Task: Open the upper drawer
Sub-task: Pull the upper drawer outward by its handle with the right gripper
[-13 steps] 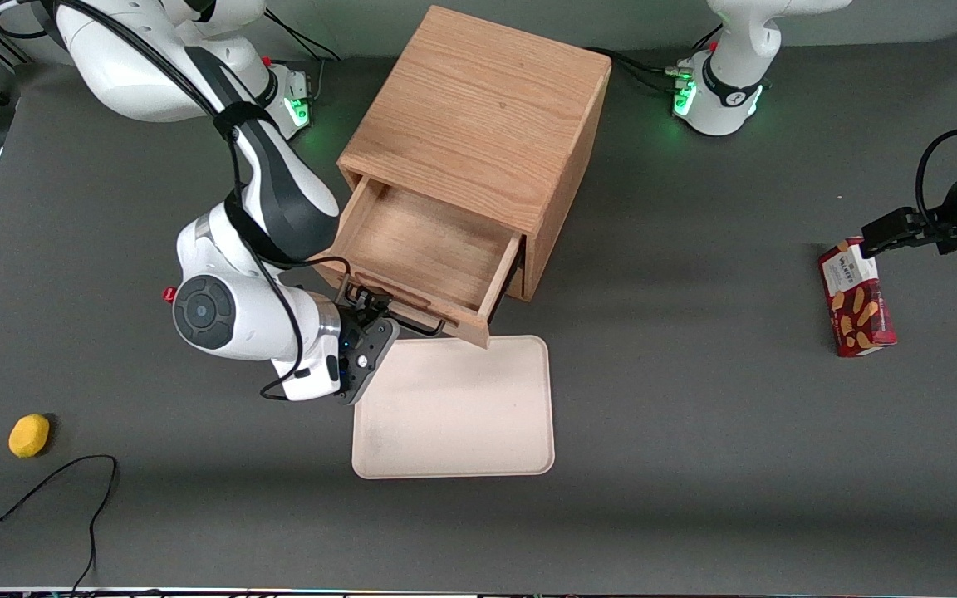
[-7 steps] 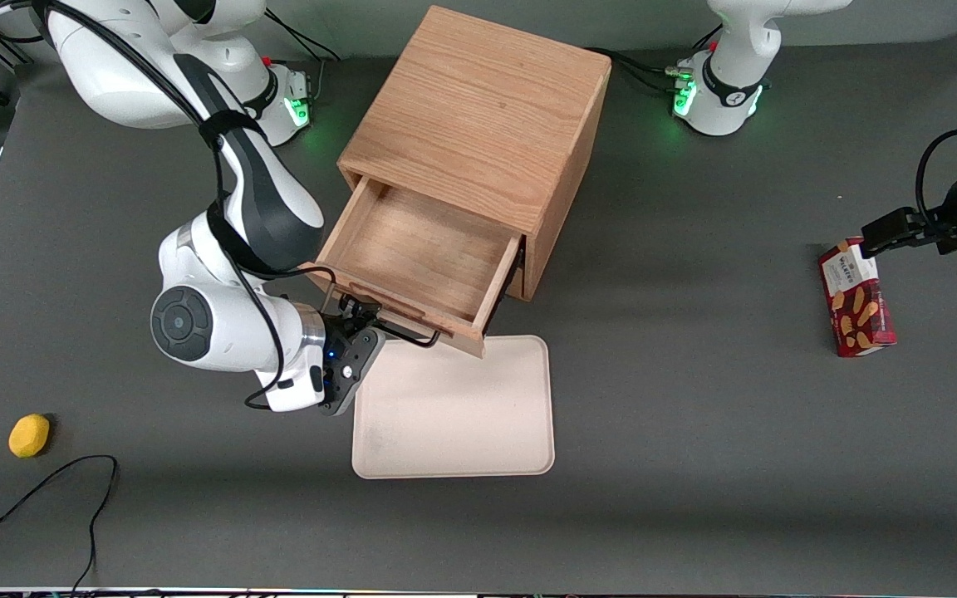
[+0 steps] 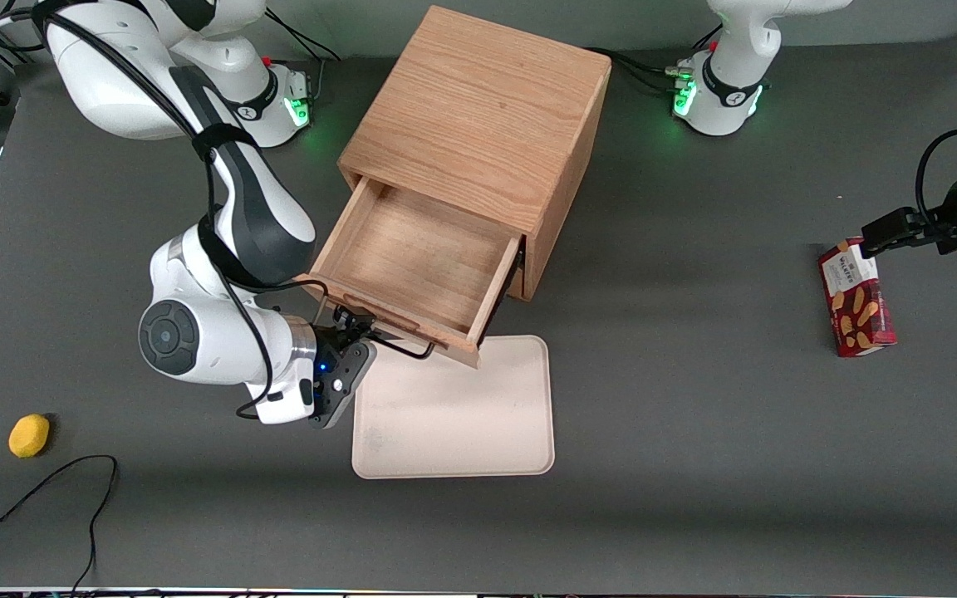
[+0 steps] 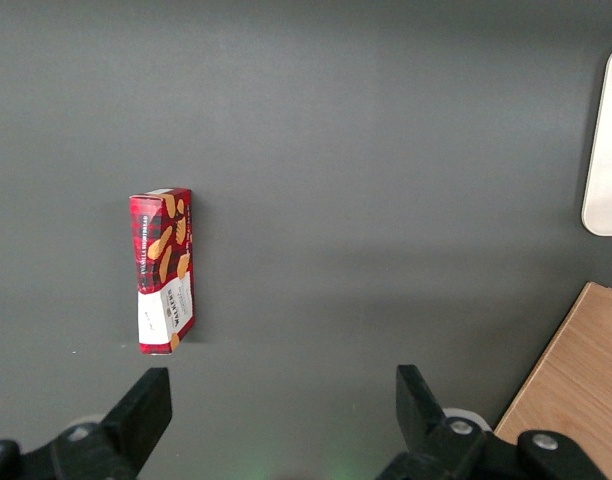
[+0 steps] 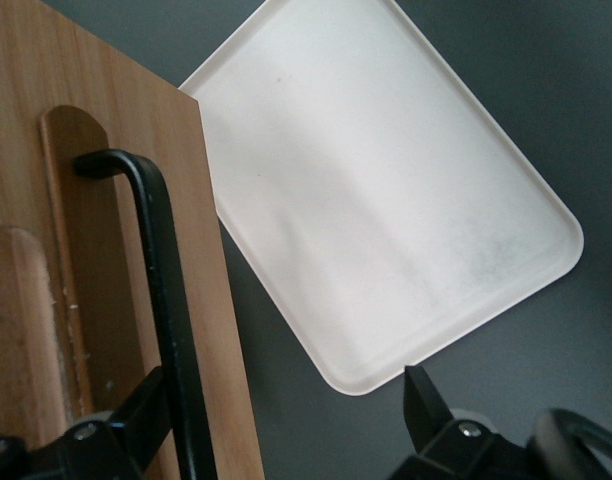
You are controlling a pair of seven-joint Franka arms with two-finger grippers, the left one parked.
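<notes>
Gripper (image 3: 351,328) fingers spread, handle (image 5: 166,300) loose between them, hooking it to drag the upper drawer (image 3: 412,257) out.

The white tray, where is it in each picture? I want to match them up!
Front view: the white tray lies flat on the table, nearer the camera than the upper drawer, beside the gripper.
Right wrist view: white tray beside the drawer's black handle.
Left wrist view: only its rounded corner shows.
Shared landmark: the wooden cabinet.
</notes>
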